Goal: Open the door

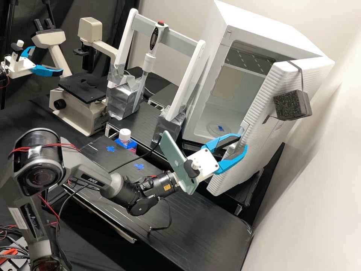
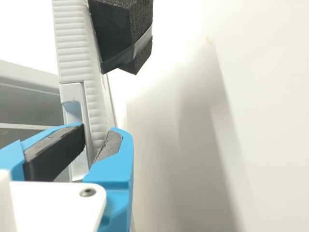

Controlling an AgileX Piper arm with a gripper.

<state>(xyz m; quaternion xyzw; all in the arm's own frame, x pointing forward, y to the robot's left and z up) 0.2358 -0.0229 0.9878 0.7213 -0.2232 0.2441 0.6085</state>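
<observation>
The door [image 1: 250,165] was held wide open at the white cabinet [image 1: 263,28], its edge pinched by the gripper [image 1: 243,141] at the handle [image 2: 72,92]. The task was judged nearly done (the interior [image 1: 210,109] lay exposed); only release and retreat seemed left.

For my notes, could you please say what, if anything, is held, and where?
The tool holds the door by its free edge, at the handle.

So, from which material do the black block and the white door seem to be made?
The block looks like matte black foam, its surface grainy and pitted. The door is probably smooth white plastic, judging by the moulded ribs; coated metal is possible.
</observation>
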